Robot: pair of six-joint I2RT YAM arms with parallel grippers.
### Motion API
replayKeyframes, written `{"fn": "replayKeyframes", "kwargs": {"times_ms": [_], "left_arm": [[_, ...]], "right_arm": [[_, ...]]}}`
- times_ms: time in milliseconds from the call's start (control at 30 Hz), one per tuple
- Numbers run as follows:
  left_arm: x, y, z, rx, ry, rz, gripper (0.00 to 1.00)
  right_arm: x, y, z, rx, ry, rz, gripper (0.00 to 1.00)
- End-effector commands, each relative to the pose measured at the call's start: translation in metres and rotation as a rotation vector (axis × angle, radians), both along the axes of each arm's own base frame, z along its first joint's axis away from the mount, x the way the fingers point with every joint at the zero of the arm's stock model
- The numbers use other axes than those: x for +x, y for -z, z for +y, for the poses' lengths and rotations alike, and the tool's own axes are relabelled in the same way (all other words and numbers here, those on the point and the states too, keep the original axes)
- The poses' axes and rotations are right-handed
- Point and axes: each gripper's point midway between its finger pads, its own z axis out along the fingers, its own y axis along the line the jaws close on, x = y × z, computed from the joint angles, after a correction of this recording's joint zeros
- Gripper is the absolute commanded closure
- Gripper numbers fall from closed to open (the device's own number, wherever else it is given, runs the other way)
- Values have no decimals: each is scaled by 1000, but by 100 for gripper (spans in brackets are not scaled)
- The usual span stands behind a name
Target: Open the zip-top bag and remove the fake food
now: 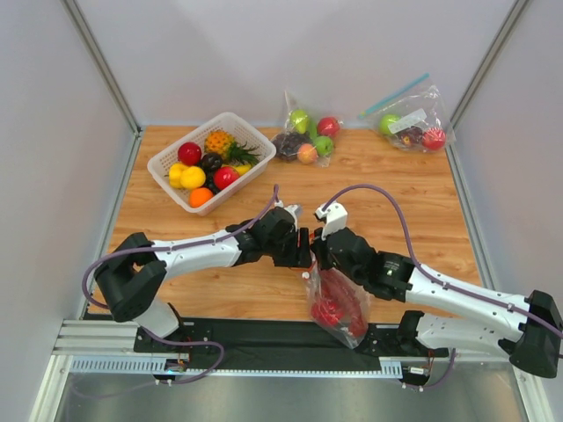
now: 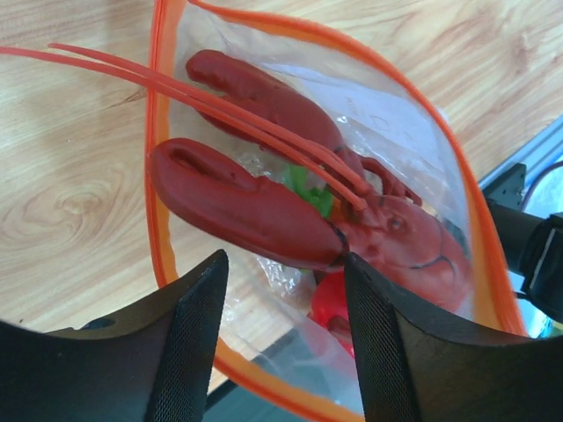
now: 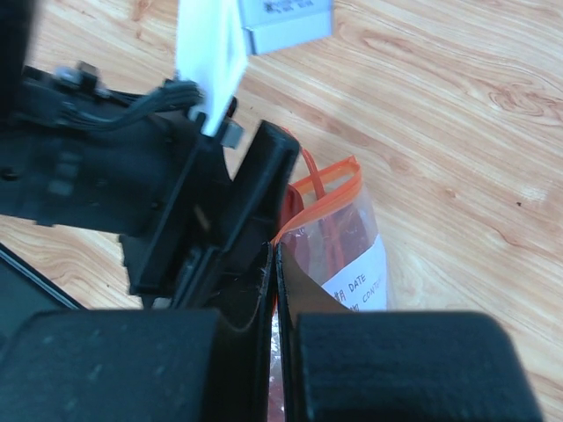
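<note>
The right gripper (image 3: pixel 274 264) is pinching the bag (image 3: pixel 339 220) by its rim to keep its mouth open. The left gripper (image 2: pixel 283 294), fingers wide, is hovering over the lobster (image 2: pixel 255 207), probably to grab it.

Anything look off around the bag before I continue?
The zip-top bag hangs over the near edge of the table, above the black rail. The lobster pokes its antennae out past the orange zip strip. Nothing looks spilled or torn.

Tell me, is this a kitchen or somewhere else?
Probably a robot lab, not a kitchen: a left arm and right arm mounted at a wooden table, plain grey walls, and a basket of toy fruit.
</note>
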Motion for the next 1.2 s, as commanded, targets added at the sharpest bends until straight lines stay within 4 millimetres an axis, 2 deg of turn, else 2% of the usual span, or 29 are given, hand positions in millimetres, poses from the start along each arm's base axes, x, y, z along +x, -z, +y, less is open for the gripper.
{"fn": "replayKeyframes", "kwargs": {"times_ms": [0,200,333,467,567,600,700,733,867,1167], "left_arm": [[7,-7,-15,-39,0,-14,36],[12,2,-22,-53,-25,2,35],[16,-1,-30,-95,-39,-3,65],[18,-2,-35,-125,-53,6,71],[17,-2,-35,-144,-64,9,83],[16,-1,-34,-147,-68,8,90],[17,-8,-30,-166,-92,-5,97],[18,-6,-28,-161,-102,-10,98],[25,-24,-20,-184,-136,-63,100],[42,-53,-1,-239,-216,-171,100]], "right_arm": [[4,-19,11,66,7,-40,100],[1,-22,13,84,-3,-43,100],[-1,-16,12,78,0,-33,100],[-3,-16,8,82,9,-31,100],[-2,-19,1,77,26,-43,100],[-2,-21,-2,76,31,-50,99],[-1,-25,-13,61,59,-70,100],[0,-25,-15,55,67,-74,100],[0,-25,-20,44,79,-80,100],[-4,-13,-18,35,66,-45,100]]}}
